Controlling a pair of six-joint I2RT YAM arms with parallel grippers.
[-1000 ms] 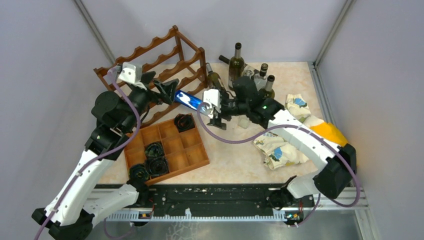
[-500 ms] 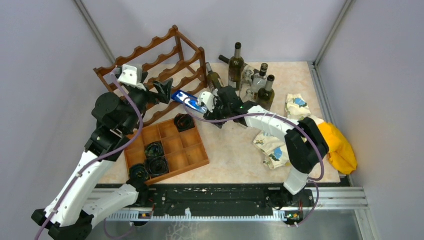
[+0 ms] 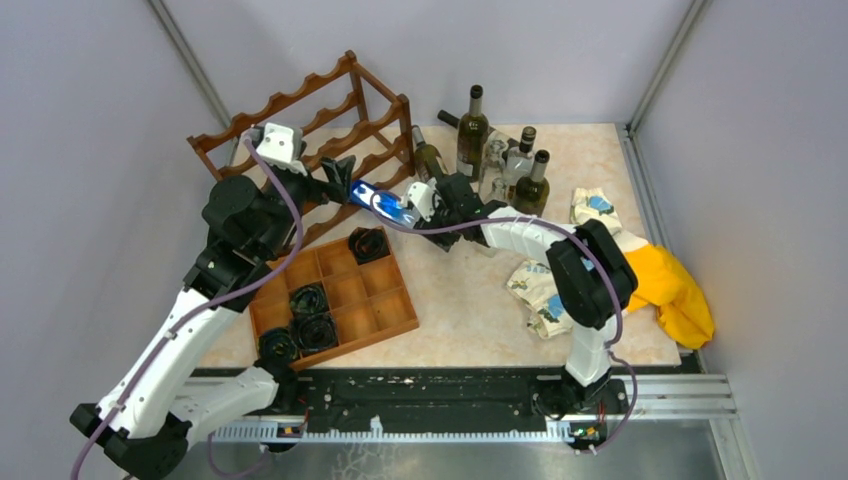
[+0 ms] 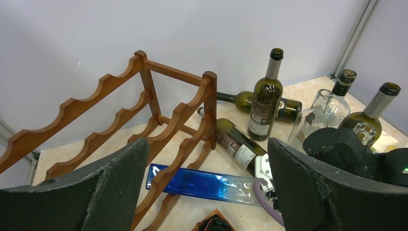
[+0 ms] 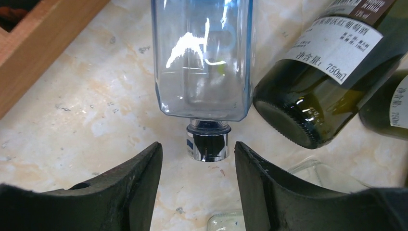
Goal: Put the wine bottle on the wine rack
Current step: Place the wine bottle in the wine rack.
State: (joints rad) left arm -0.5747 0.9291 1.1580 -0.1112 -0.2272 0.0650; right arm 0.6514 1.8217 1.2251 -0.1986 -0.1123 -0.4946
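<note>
Blue-tinted clear bottle (image 3: 383,203) lies with its far end on the wine rack's lowest rail, its neck end out over the marble-patterned table (image 3: 470,310). In the left wrist view its far end reaches in over the rack's lowest scalloped rail; its capped neck points away from the rack, toward the right arm.

Right gripper (image 5: 197,150) is low at the neck end, jaws partway apart. The fingers (image 5: 139,183) straddle the dark cap (image 5: 208,142). A gap shows on each side, so nothing is gripped.

Left gripper (image 4: 207,144) hangs above the bottle and the rack's front corner, jaws spread wide, holding nothing.

A green bottle (image 5: 312,91) lies on its side, base just beside the blue bottle's shoulder. Behind it, several upright bottles (image 3: 472,125) and another lying one cluster to the right of the rack.

Orange-brown compartment tray (image 3: 377,276) sits near the left arm, with dark round items in some cells. Printed cloths (image 3: 555,300) and a yellow cloth (image 3: 685,295) lie at the right.
</note>
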